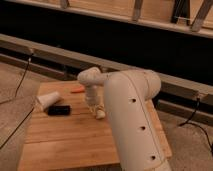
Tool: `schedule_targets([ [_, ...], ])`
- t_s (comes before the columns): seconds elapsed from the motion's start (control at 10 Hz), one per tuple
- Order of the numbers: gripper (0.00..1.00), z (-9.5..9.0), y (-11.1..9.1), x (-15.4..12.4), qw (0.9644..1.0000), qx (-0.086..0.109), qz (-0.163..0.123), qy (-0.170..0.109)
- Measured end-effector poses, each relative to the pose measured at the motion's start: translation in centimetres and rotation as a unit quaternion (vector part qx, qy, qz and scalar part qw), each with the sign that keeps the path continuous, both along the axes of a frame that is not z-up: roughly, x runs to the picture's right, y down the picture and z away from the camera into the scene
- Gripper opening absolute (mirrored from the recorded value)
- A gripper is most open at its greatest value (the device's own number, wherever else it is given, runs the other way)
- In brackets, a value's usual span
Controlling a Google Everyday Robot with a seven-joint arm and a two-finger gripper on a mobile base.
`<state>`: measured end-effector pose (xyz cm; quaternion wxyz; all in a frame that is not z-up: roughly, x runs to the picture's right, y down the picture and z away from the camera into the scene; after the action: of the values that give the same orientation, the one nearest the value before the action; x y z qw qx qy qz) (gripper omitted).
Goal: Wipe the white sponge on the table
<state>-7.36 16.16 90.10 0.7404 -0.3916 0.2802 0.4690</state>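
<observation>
The white sponge [100,114] is a small off-white block on the light tan wooden table [65,145], near the middle of its far half. My gripper [94,105] points down at the end of the white arm [131,115] and sits right over the sponge, touching or pressing it. The wrist hides most of the sponge, and only its lower right end shows.
A white tapered cup [47,100] lies on its side at the table's far left. A small black object [59,109] lies just in front of it. A thin orange item [77,90] lies at the far edge. Dark rails and cables run behind the table.
</observation>
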Motion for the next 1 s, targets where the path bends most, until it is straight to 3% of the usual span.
schedule_targets([
  [0.7,0.0,-0.4,0.7,-5.5,0.9987,-0.008,-0.007,-0.051],
  [1.0,0.0,-0.4,1.0,-5.5,0.9986,-0.013,-0.011,-0.051],
])
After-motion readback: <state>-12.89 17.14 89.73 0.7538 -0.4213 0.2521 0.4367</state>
